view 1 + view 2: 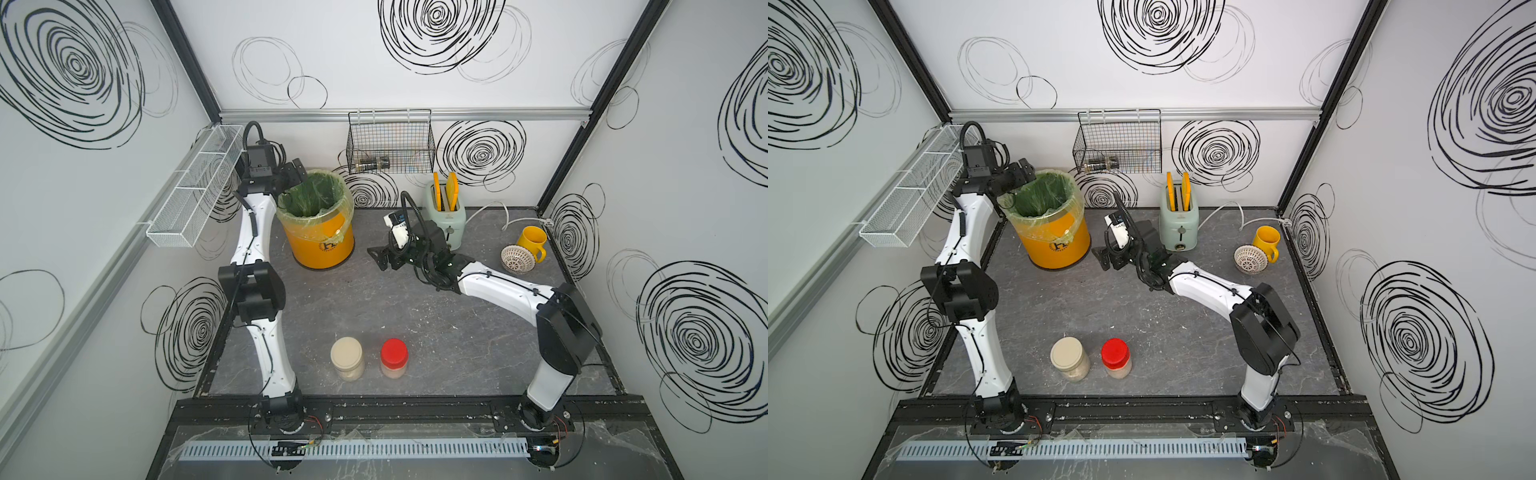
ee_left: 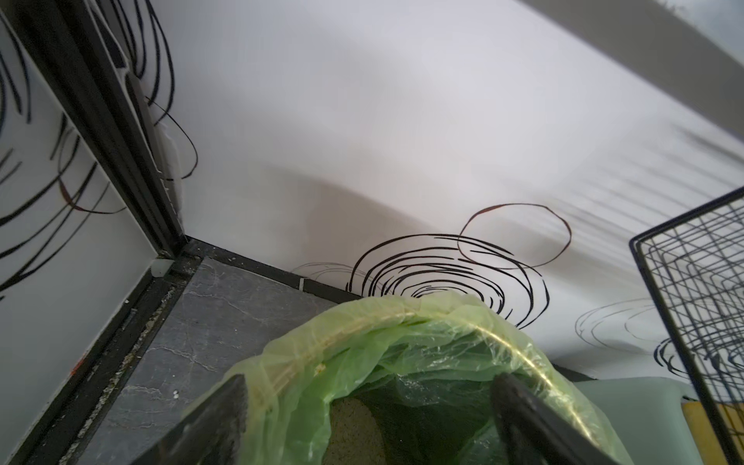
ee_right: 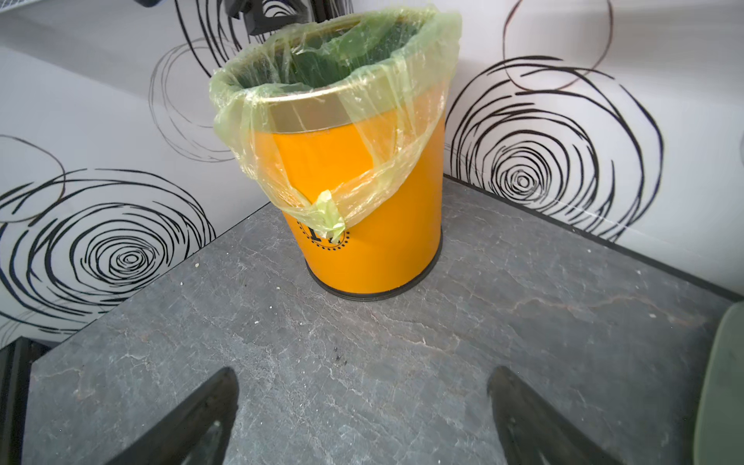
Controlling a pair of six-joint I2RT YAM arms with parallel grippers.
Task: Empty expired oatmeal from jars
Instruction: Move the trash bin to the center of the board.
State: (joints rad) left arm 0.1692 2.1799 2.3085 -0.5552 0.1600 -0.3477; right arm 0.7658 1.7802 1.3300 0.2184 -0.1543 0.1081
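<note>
Both jars stand upright with lids on near the front edge of the table [image 1: 415, 316], well apart from both arms: the cream-lidded jar [image 1: 347, 358] is just beside the red-lidded jar [image 1: 394, 357], and oatmeal [image 1: 352, 372] shows pale through their clear walls. The left gripper [image 1: 296, 174] hangs over the rim of the orange bucket [image 1: 322, 245] at the back, spread wide and empty, above a tan grainy heap [image 2: 350, 430] in the green liner [image 2: 402, 350]. The right gripper [image 1: 376, 258] is high beside the bucket, facing it, also wide with nothing between its fingers
</note>
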